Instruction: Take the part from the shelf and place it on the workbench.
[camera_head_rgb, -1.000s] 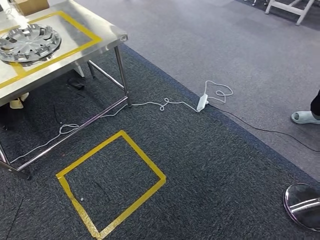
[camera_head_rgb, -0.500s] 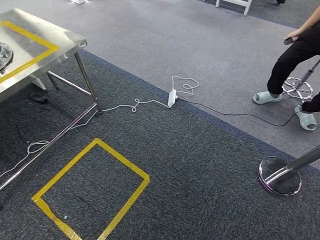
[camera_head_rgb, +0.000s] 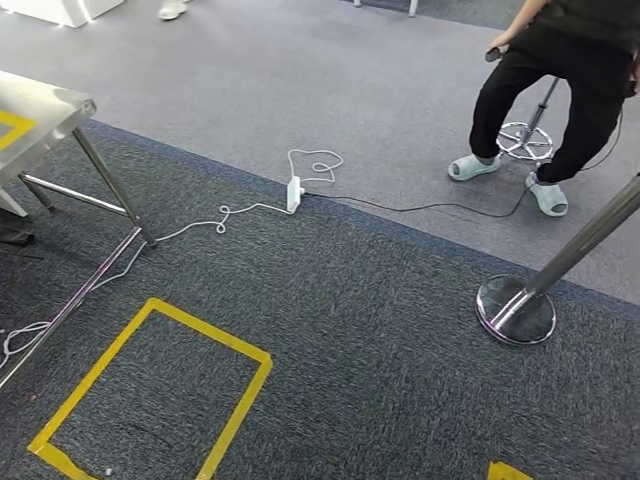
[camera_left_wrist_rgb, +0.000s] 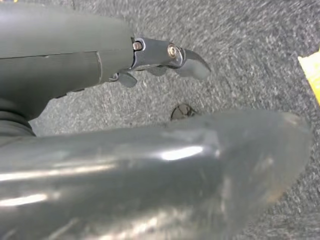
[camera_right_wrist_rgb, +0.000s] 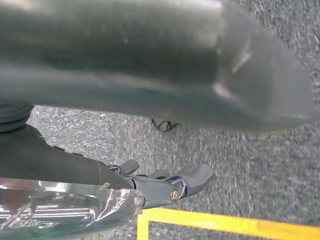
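Head view: corner of the steel surface (camera_head_rgb: 47, 108) at far left, yellow tape square (camera_head_rgb: 155, 390) on the dark carpet below it, white power strip (camera_head_rgb: 293, 193) beyond, a seated person (camera_head_rgb: 558, 90) and a chrome stand base (camera_head_rgb: 515, 310) at right. Left wrist view: left hand (camera_left_wrist_rgb: 113, 150) over bare carpet, fingers (camera_left_wrist_rgb: 188, 62) stretched out apart from the thumb, holding nothing. Right wrist view: right hand (camera_right_wrist_rgb: 113, 75) likewise spread and holding nothing, above a yellow tape line (camera_right_wrist_rgb: 226, 222). Cannot tell where the part lies relative to either hand.
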